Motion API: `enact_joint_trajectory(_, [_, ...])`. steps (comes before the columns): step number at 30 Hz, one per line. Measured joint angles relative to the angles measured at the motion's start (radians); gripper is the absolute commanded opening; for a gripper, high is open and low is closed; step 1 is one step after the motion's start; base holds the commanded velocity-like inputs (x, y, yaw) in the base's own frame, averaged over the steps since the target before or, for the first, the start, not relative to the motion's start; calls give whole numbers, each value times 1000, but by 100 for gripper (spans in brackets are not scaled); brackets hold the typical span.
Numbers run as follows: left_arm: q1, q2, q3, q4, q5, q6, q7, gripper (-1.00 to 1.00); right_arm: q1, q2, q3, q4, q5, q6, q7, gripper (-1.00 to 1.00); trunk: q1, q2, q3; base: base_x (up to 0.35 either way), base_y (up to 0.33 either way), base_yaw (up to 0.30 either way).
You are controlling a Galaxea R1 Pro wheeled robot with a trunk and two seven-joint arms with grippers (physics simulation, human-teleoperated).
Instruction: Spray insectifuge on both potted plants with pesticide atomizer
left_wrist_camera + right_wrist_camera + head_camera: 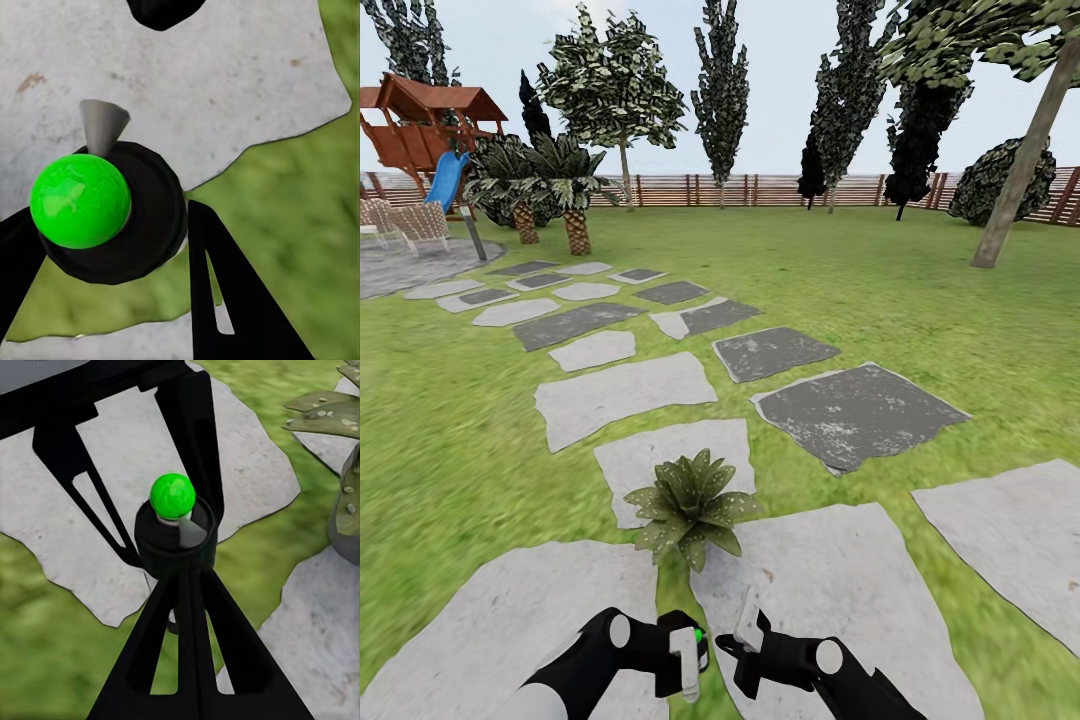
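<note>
atomizer: black body, smooth matt plastic look; green ball top glossy, faintly mottled; grey cone nozzle matt.
left gripper: fingers black, smooth, matt in the left wrist view; pale grey housing on its body in the head view.
right gripper: same black matt finish, open-frame fingers.
potted plant: leaves dull green, pale-speckled, leathery; pot grey, matt.
stepping stones: rough stone, light grey near, darker mottled slabs right.
lawn: coarse grass.
fence: brown slatted wood, far.
</note>
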Motion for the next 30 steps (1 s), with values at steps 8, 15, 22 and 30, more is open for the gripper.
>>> enact_joint_trajectory(8, [1, -8, 0, 1, -2, -1, 0, -100, 0, 0, 0, 0, 0, 0, 0, -100, 0, 0, 0, 0, 0, 0])
enact_joint_trajectory(15, [3, -13, 0, 5, -2, -1, -1, -100, 0, 0, 0, -1, 0, 0, 0, -100, 0, 0, 0, 0, 0, 0])
enact_joint_trajectory(22, [5, -14, -1, 13, -2, -1, -1, -100, 0, 0, 0, -1, 1, 0, 0, -100, 0, 0, 0, 0, 0, 0])
enact_joint_trajectory(30, [5, -23, -1, 15, -1, -2, -1, -100, 0, 0, 0, -2, 2, 0, 0, -100, 0, 0, 0, 0, 0, 0])
